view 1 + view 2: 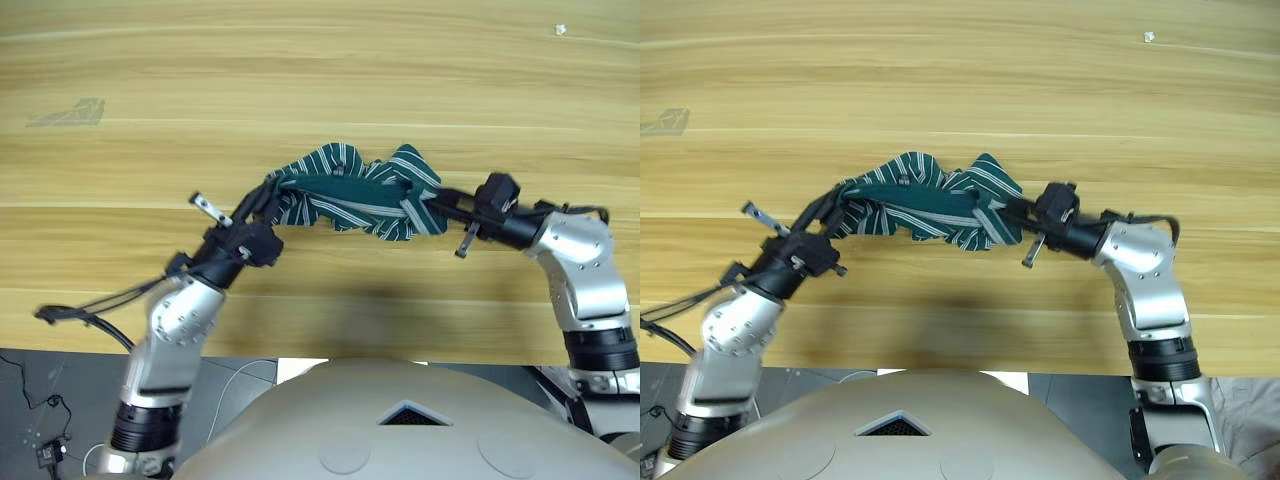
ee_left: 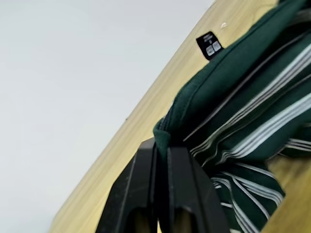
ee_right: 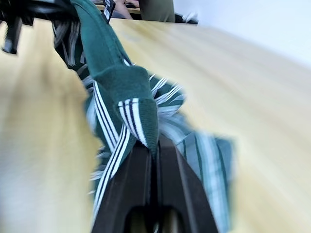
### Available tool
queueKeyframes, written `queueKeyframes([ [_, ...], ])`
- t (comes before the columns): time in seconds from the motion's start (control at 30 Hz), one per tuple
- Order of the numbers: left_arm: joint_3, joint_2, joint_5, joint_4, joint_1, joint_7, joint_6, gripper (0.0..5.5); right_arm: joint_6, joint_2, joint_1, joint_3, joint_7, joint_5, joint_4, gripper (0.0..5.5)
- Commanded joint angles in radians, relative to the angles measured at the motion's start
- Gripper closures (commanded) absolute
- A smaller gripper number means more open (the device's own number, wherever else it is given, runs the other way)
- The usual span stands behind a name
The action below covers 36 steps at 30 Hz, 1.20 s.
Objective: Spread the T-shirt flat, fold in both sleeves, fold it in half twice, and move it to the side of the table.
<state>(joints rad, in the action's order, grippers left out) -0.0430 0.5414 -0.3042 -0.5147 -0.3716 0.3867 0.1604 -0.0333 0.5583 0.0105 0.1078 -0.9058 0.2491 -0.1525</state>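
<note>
Op: Quick status, yr grippers first?

Me: Left gripper [image 2: 162, 145]: fingers [image 2: 131, 194] pressed together on the T-shirt [image 1: 350, 195], pinching a fold of its plain green edge. Right gripper [image 3: 154, 145]: also clamped tight on the shirt, on a striped fold that laps over its tips.

Op: And the shirt itself?

Me: Strung betw. the two grippers as a bunched rope of cloth, green w/ white stripes, not spread at all. One end is at my left gripper and the other at my right. The middle bulges away from me, beyond both. By my right gripper, loose folds hang below the pinch toward the wood. Can't tell whether the middle touches the table [image 1: 300, 80] or rides just over it.

Op: Sleeves?

Me: Can't pick them out, too crumpled. Nothing folded yet.

Op: Anything else close in?

Me: Just past the cloth edge from my left gripper there's a small black tag [image 2: 210, 45]. Can't tell if it's on the shirt or on the wood.

Op: Farther out?

Me: Light wood planks past the shirt. Well beyond my left gripper, out to its outer side, a faint grey smudge [image 1: 68, 113] on the surface. Far beyond my right gripper, a small white scrap [image 1: 561, 30] — both well apart from the shirt.
</note>
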Motion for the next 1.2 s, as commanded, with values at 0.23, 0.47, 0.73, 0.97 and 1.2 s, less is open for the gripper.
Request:
queueKeyframes([
  [0.23,-0.127,0.336,0.199,0.183,0.745,0.683,-0.230,5.43,0.155,0.059,0.531,-0.040,0.025,-0.156,0.320,5.46],
  [0.47,-0.218,0.264,-0.011,0.908,1.522,0.615,-0.114,5.43,0.397,0.141,1.041,0.017,0.227,-0.445,0.852,5.46],
  [0.73,-0.251,0.219,-0.053,1.167,1.683,0.528,0.072,5.43,0.496,0.114,1.115,-0.010,0.158,-0.373,0.982,5.46],
  [0.97,-0.156,0.411,0.170,0.540,1.199,0.814,-0.111,5.43,0.164,0.239,0.680,-0.089,-0.327,0.143,0.317,5.46],
  [1.2,-0.109,0.504,0.246,0.053,0.631,0.817,-0.225,5.43,0.056,0.285,0.298,-0.060,-0.341,0.175,-0.051,5.46],
])
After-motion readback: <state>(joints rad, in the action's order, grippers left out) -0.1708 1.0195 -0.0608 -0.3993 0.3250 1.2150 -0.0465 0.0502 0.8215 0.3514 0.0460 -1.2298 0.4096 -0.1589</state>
